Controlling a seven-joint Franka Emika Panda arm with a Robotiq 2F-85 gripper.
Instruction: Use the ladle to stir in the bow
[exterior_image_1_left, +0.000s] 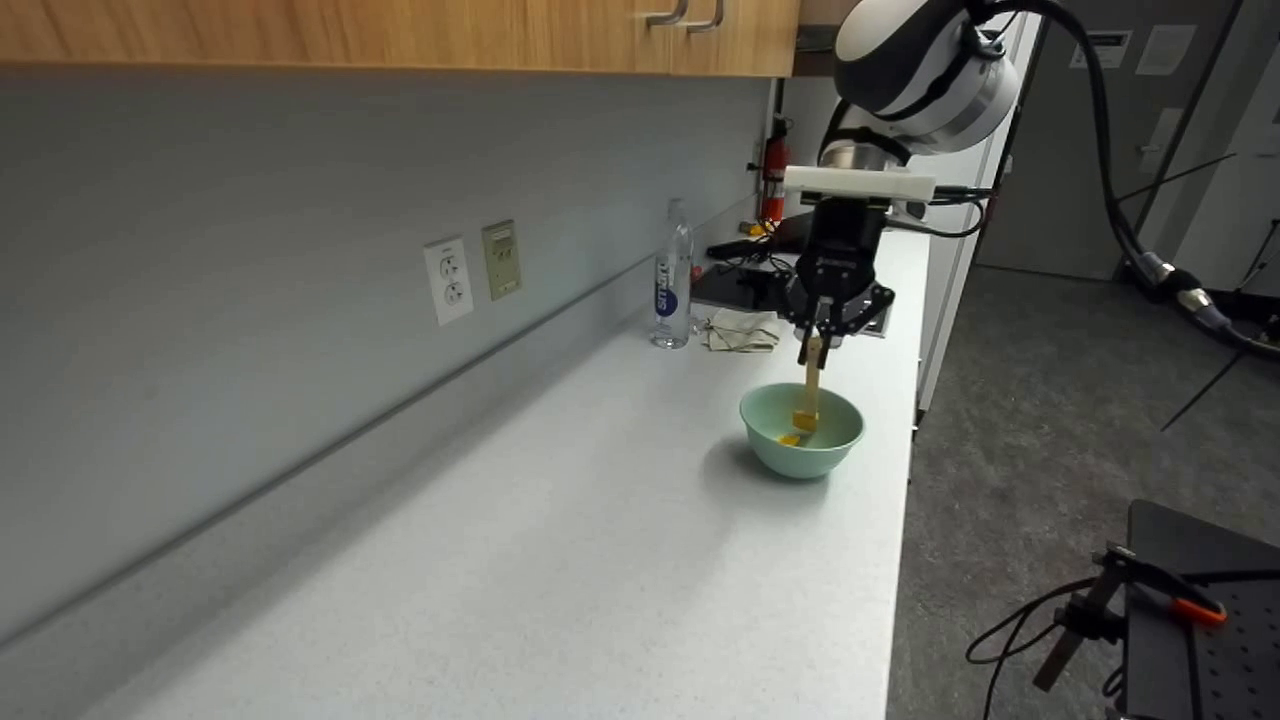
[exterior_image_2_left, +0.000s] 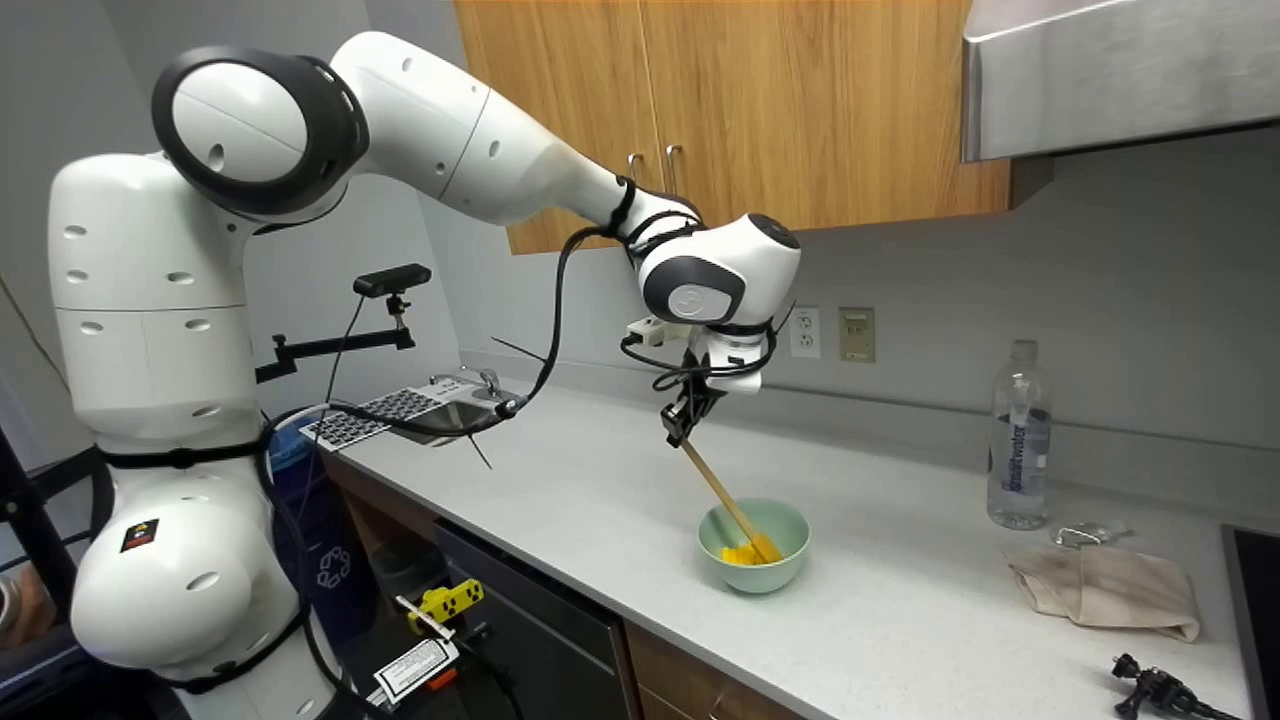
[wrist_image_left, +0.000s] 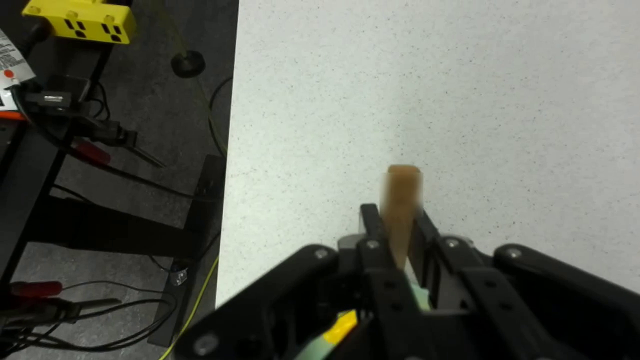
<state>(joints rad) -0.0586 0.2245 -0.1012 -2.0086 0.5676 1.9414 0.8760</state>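
Observation:
In both exterior views the pale mint-green bow (exterior_image_1_left: 800, 462) stands upright on the counter, with yellow stuff (exterior_image_2_left: 738, 554) at its bottom. My gripper (exterior_image_1_left: 813, 356) is above it, shut on the upper handle of the tan ladle (exterior_image_2_left: 722, 494). From there the ladle slants down, and its scoop end (exterior_image_2_left: 767, 548) lies inside the bow beside the yellow stuff; whether it touches the bottom I cannot tell. In the wrist view the handle's butt end (wrist_image_left: 403, 187) pokes out between the fingertips, while the gripper's body covers most of the bow (wrist_image_left: 421, 296).
A water bottle (exterior_image_2_left: 1019, 440) and a folded cloth (exterior_image_2_left: 1105, 588) sit farther along the counter (exterior_image_1_left: 560, 560). Behind runs the wall, with wooden cabinets (exterior_image_2_left: 800, 110) overhead. The counter's front edge lies close to the bow. A small black mount (exterior_image_2_left: 1160, 690) rests near that edge.

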